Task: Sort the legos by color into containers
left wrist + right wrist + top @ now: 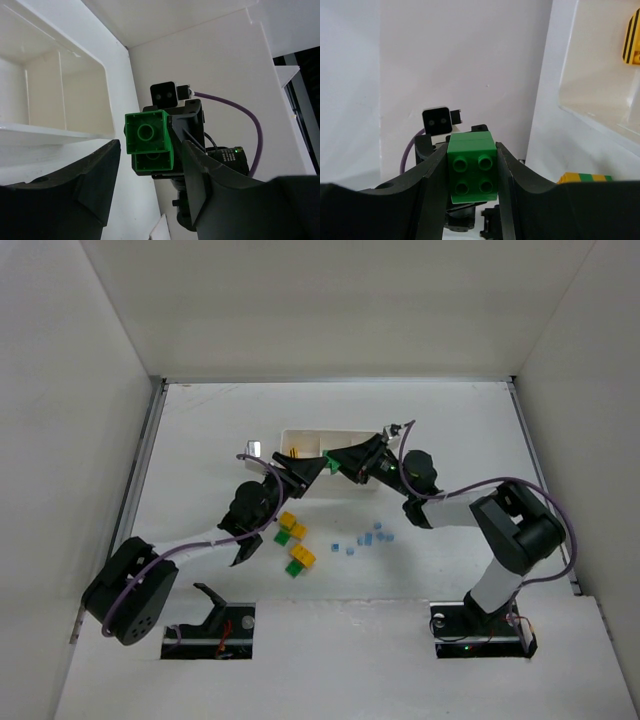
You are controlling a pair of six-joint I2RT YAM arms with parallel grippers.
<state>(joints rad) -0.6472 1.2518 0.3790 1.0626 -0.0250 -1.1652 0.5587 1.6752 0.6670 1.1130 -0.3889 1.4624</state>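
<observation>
My right gripper [338,462] is shut on a green lego [329,463] and holds it in the air beside the near wall of the white tray [345,434]. In the right wrist view the lego [472,150] sits studs-toward-camera between the fingers of that gripper [472,175]. My left gripper [305,472] faces it, open. In the left wrist view the same lego [147,132] shows hollow side first, just past the spread fingers of the left gripper [150,180], not touching them. The tray's compartments [75,95] are on the left.
Two groups of yellow and green legos and several tiny light blue pieces [366,539] lie on the table in front of the tray. A yellow piece [298,452] lies in the tray's left compartment. White walls enclose the table.
</observation>
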